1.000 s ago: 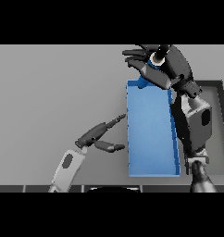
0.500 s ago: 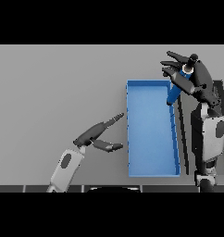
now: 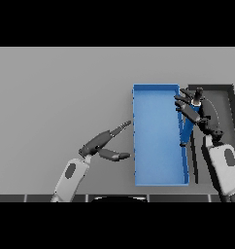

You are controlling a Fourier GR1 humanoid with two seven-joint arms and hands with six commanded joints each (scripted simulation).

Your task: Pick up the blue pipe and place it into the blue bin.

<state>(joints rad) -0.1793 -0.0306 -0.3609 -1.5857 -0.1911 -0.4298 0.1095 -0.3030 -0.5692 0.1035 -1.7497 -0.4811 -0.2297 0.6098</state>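
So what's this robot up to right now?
Its right hand holds a blue pipe at the right wall of a blue bin, the pipe slanting down against that wall. The pipe is not yet lying inside. The left hand rests open on the grey table, left of the bin.

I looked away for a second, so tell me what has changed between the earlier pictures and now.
The right hand moved from above the far end of the rectangular blue bin to its right wall, nearer the robot. It now holds the blue pipe slanting down against that wall. The bin, grey table and open left hand stayed put.
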